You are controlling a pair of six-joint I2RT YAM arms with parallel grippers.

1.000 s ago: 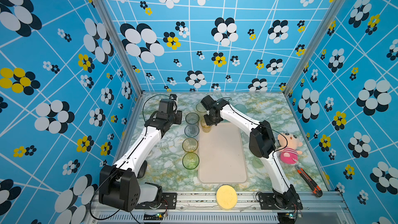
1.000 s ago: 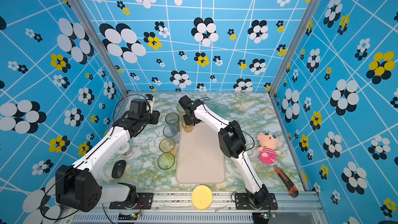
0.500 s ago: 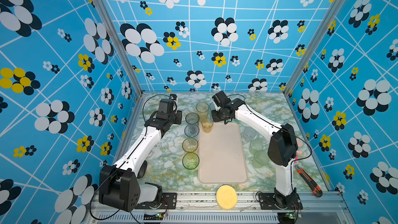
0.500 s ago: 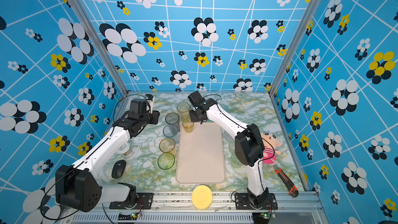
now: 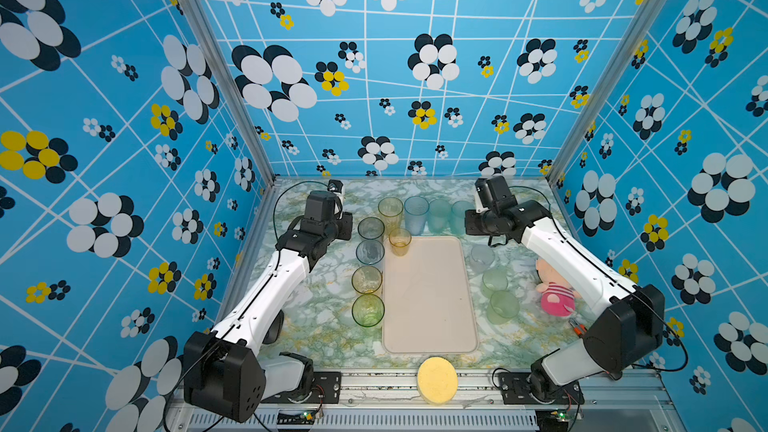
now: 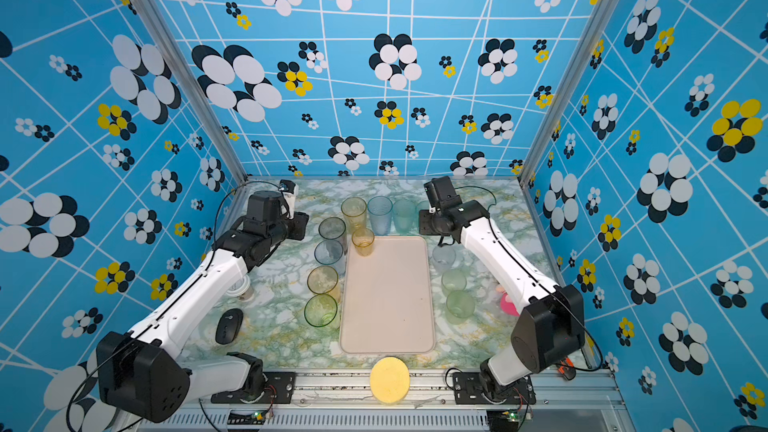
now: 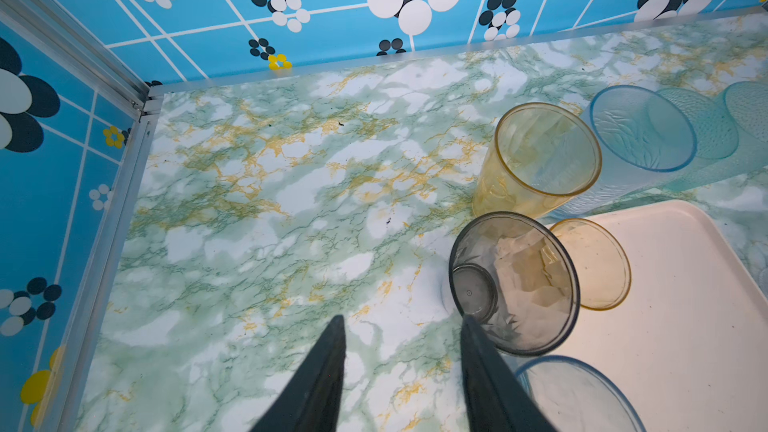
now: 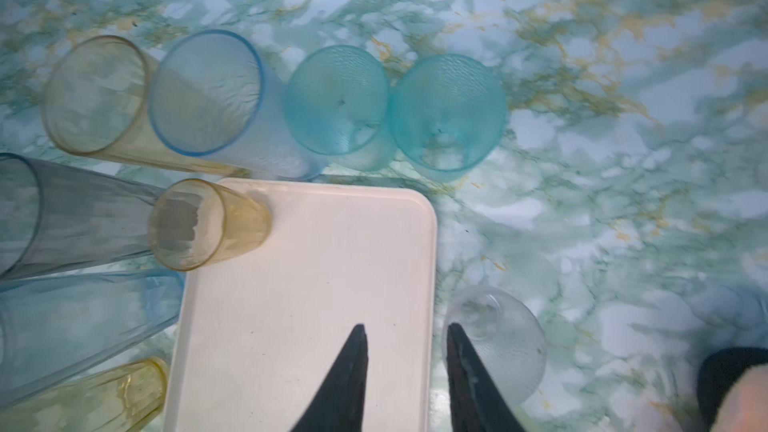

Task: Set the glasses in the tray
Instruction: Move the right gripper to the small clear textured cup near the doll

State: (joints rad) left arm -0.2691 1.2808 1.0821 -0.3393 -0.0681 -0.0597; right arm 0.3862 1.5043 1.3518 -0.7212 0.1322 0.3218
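- Far left of the tray [image 5: 430,305]: a black computer mouse [image 6: 228,326] on the marble-patterned table [image 5: 320,326], close to the left arm, seen in a top view.
- Left gripper [image 7: 402,320] hovering left of the tray's far left corner, jaws moderately apart with nothing between them. One fingertip just beside the smoky grey tumbler [image 7: 513,284]; contact not clear.
- Along the tray's left edge, on the table, a column of four upright glasses. The smoky grey tumbler stands farthest back, then a blue-grey tumbler [image 5: 370,252], an amber tumbler [image 5: 367,280] and a green tumbler [image 5: 368,310] nearest the front.
- Inside the tray, at its far left corner: a short amber tumbler [image 5: 400,241], upright, the one glass standing in it.
- Behind the tray's far edge, a row of four upright glasses on the table: a tall amber tumbler [image 5: 390,209], a pale blue tumbler [image 5: 416,214], a teal tumbler [image 5: 439,214] and a second teal tumbler [image 5: 459,216].
- In front of the tray's near edge: a yellow sponge disc [image 5: 437,380] on the metal rail.
- Right gripper [image 8: 406,328] raised near the tray's far right corner, jaws narrowly apart and empty. One finger shows over the tray, the other just beside a clear tumbler [image 8: 498,338].
- Right of the tray's right edge, on the table: the clear tumbler, a pale green tumbler [image 5: 494,280] and a larger green tumbler [image 5: 504,305].
- Farther right of the tray: a pink plush toy [image 5: 555,288], partly behind the right arm.
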